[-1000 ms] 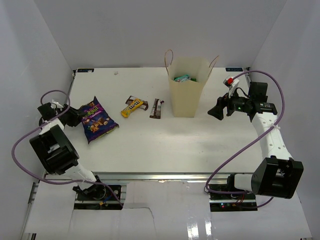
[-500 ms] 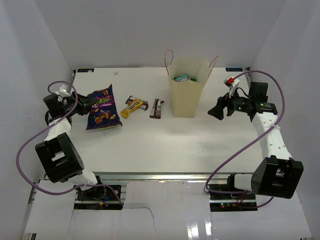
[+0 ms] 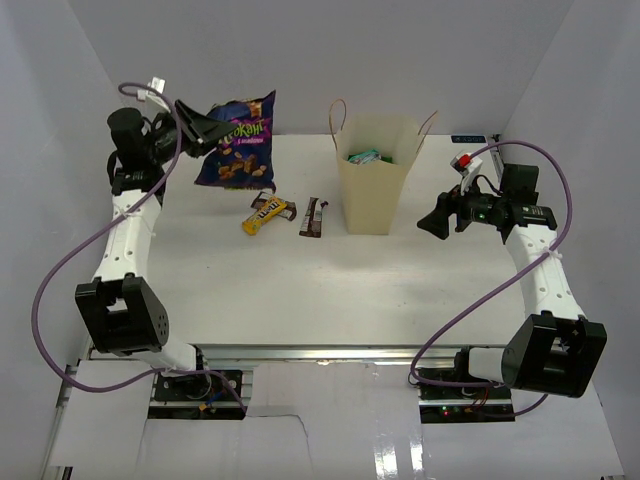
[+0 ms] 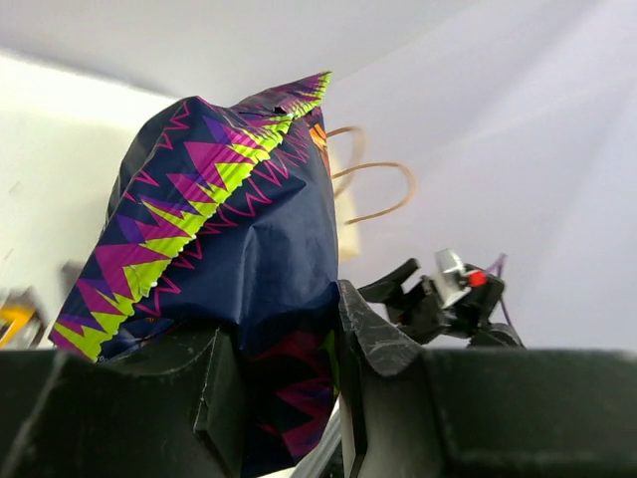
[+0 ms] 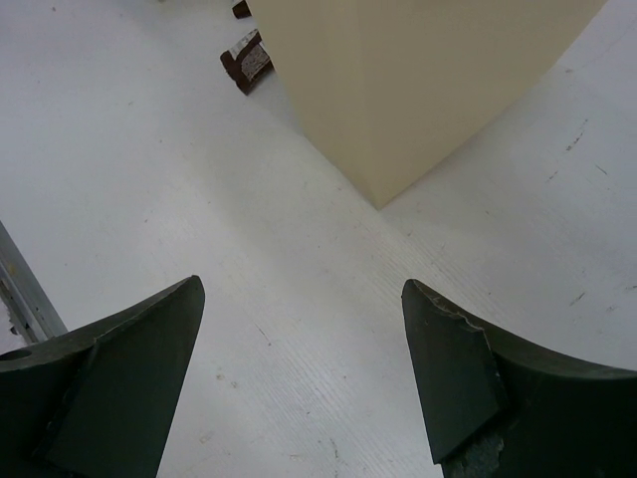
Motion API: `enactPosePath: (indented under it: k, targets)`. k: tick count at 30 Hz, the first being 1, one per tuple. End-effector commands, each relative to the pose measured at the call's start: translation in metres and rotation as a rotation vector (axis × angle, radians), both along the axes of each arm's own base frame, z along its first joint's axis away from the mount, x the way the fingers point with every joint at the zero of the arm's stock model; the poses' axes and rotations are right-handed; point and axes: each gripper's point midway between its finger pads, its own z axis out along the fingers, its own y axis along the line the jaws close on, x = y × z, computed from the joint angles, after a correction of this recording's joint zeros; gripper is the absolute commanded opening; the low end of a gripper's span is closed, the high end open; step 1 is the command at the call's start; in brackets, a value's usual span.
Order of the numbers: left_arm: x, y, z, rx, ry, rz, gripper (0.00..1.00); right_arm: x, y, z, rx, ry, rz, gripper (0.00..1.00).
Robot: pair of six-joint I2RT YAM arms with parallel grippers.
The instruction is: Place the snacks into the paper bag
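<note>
Left pincer (image 3: 198,122): clenched on the dark purple bag (image 3: 240,140), held above the tabletop (image 3: 300,290).
Right pincer (image 3: 432,222): released, jaws wide.
Paper bag (image 3: 378,190): upright, just in front of Right pincer.
Yellow-brown packet (image 3: 262,215), dark brown bar (image 3: 314,216): flat, between both pincers.

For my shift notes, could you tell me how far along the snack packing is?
Done: a teal packet sits inside the paper bag. In hand: the left end effector grips the large purple bag. Left: the yellow packet and brown bar on the table.
</note>
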Motion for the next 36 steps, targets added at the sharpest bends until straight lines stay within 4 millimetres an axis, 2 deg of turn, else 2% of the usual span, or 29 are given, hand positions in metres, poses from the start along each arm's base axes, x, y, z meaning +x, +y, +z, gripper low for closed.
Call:
enactPosePath:
  k: [1, 2, 3, 4, 5, 6, 7, 8, 9, 10, 11, 12, 14, 21, 22, 23, 24, 29, 36]
  targets:
    - [-0.01, -0.036, 0.094, -0.033, -0.22, -0.057, 0.0, 0.004, -0.001, 0.016, 0.01, -0.041, 0.0, 0.86]
    - [-0.016, -0.051, 0.122, -0.04, -0.277, -0.086, 0.0, 0.005, -0.001, 0.017, 0.009, -0.044, -0.002, 0.86]
    - [-0.017, -0.067, 0.133, -0.05, -0.296, -0.107, 0.0, 0.005, -0.002, 0.017, 0.009, -0.043, -0.003, 0.86]
    - [-0.008, -0.082, 0.131, -0.061, -0.275, -0.131, 0.0, 0.005, -0.002, 0.017, 0.009, -0.043, -0.005, 0.86]
    - [-0.006, -0.089, 0.141, -0.065, -0.29, -0.138, 0.0, 0.005, -0.003, 0.018, 0.008, -0.046, -0.006, 0.86]
    - [-0.011, -0.093, 0.172, -0.076, -0.363, -0.134, 0.0, 0.005, -0.003, 0.017, 0.007, -0.044, -0.007, 0.86]
    - [0.003, -0.1, 0.17, -0.083, -0.354, -0.137, 0.0, 0.006, -0.003, 0.017, 0.007, -0.044, -0.009, 0.86]
    - [0.001, -0.115, 0.18, -0.095, -0.372, -0.159, 0.0, 0.005, -0.003, 0.017, 0.007, -0.042, -0.009, 0.86]
    - [-0.009, -0.118, 0.214, -0.11, -0.452, -0.154, 0.0, 0.005, -0.004, 0.016, 0.007, -0.041, -0.011, 0.86]
    - [-0.013, -0.132, 0.224, -0.122, -0.476, -0.176, 0.0, 0.004, -0.004, 0.016, 0.007, -0.039, -0.012, 0.86]
    - [0.005, -0.143, 0.215, -0.129, -0.455, -0.183, 0.0, 0.004, -0.004, 0.015, 0.009, -0.035, -0.013, 0.86]
    - [-0.005, -0.152, 0.237, -0.155, -0.505, -0.185, 0.0, 0.004, -0.004, 0.014, 0.008, -0.037, -0.014, 0.86]
    - [0.01, -0.165, 0.228, -0.168, -0.489, -0.175, 0.0, 0.004, -0.004, 0.014, 0.007, -0.035, -0.015, 0.86]
    - [0.039, -0.208, 0.209, -0.21, -0.49, -0.115, 0.0, 0.003, -0.005, 0.013, 0.011, -0.029, -0.019, 0.86]
    - [0.038, -0.218, 0.208, -0.215, -0.495, -0.119, 0.0, 0.003, -0.006, 0.013, 0.011, -0.029, -0.02, 0.86]
    - [0.039, -0.219, 0.214, -0.227, -0.515, -0.095, 0.0, 0.003, -0.005, 0.012, 0.013, -0.025, -0.02, 0.86]
    - [0.044, -0.224, 0.209, -0.225, -0.51, -0.089, 0.0, 0.002, -0.005, 0.012, 0.013, -0.025, -0.018, 0.86]
    - [0.043, -0.248, 0.203, -0.187, -0.544, -0.041, 0.0, 0.0, -0.005, 0.007, 0.02, -0.008, -0.022, 0.86]
    - [0.042, -0.292, 0.172, -0.08, -0.537, 0.006, 0.0, -0.001, -0.005, 0.003, 0.026, 0.007, -0.023, 0.86]
